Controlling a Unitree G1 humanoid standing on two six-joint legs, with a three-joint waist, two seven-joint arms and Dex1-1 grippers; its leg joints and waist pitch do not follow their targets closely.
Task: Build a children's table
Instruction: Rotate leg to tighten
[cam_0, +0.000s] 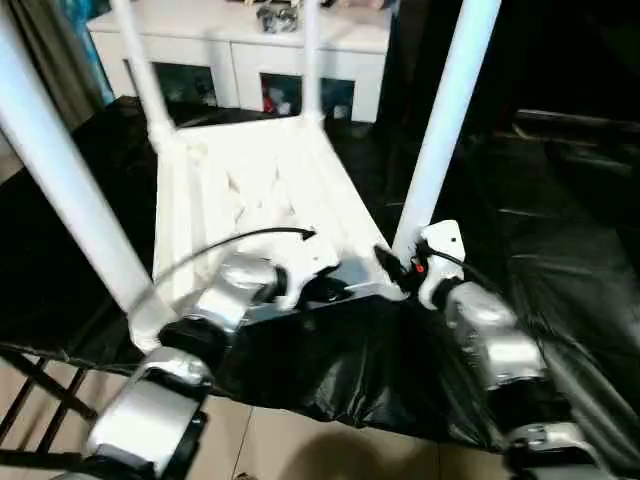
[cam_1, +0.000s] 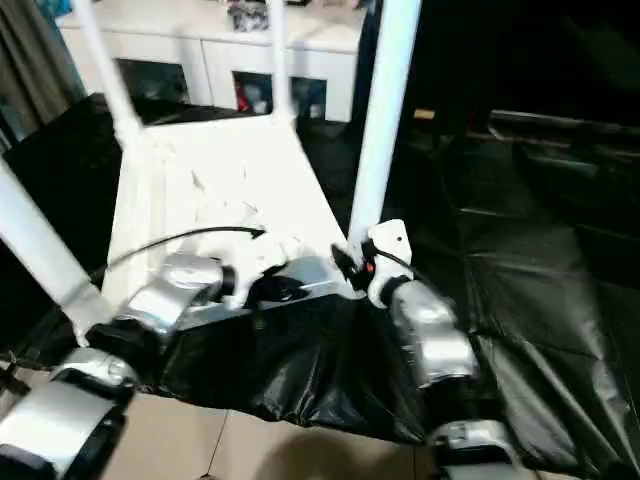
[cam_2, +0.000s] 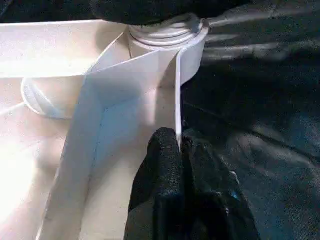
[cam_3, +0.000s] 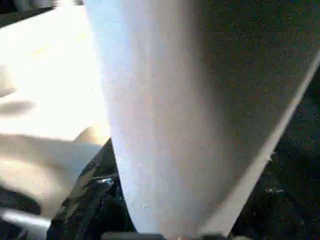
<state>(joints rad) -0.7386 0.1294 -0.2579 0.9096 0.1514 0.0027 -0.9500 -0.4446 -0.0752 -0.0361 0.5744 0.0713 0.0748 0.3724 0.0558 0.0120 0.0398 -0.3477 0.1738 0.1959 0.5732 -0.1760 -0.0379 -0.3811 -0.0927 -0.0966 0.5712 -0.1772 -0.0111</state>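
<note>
Head camera, left eye: the tabletop (cam_0: 250, 200) lies upside down on black sheeting (cam_0: 560, 250), ribs up, with all four legs (cam_0: 445, 120) standing in its corner sockets, so by my reading the assembly is nearly done; what remains is seating the near legs firmly and turning the table upright. The left gripper (cam_0: 325, 290) sits at the tabletop's near edge, the right gripper (cam_0: 395, 265) just beside it at the base of the near right leg. A white cabinet (cam_0: 240, 60) stands beyond both. Right eye: same layout; the right gripper (cam_1: 350, 262) touches or nearly touches that leg's foot; whether it grips I cannot tell. Left wrist: the left gripper (cam_2: 180, 150) is clenched on the tabletop's thin rim wall (cam_2: 177, 90), fingers (cam_2: 162, 165) pinching it, with the corner socket (cam_2: 167, 35) straight ahead. Right wrist: the leg (cam_3: 170, 115) looms directly before the right gripper's fingers; jaws partly spread, grasp unclear.
</note>
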